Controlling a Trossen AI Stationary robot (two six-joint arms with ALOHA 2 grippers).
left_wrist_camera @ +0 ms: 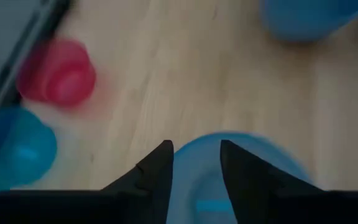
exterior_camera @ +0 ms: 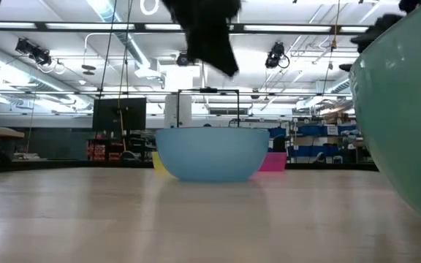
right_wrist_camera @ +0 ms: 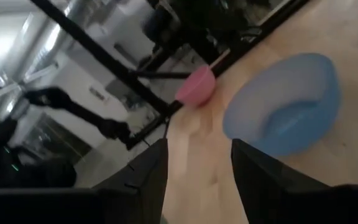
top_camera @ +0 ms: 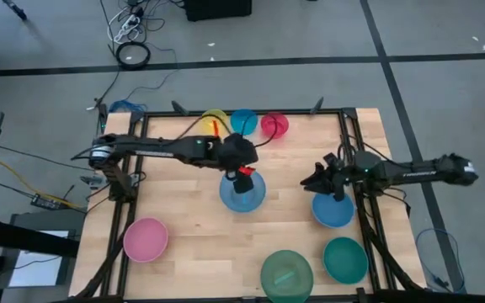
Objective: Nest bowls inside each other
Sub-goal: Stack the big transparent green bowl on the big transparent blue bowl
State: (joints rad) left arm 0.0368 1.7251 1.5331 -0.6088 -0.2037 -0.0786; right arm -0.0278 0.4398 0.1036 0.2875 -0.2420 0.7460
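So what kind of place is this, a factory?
More likely a robotics lab or workshop in a big industrial hall. There are ceiling strip lights and stocked shelves in the background, and loose cables on the grey floor beside the wooden table.

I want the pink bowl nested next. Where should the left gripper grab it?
Probably on the rim: the pink bowl sits upright and open, alone on the table, with the black frame rail right beside it. Come straight down from above with one finger inside the wall, one outside. The left gripper is open above the light blue bowl.
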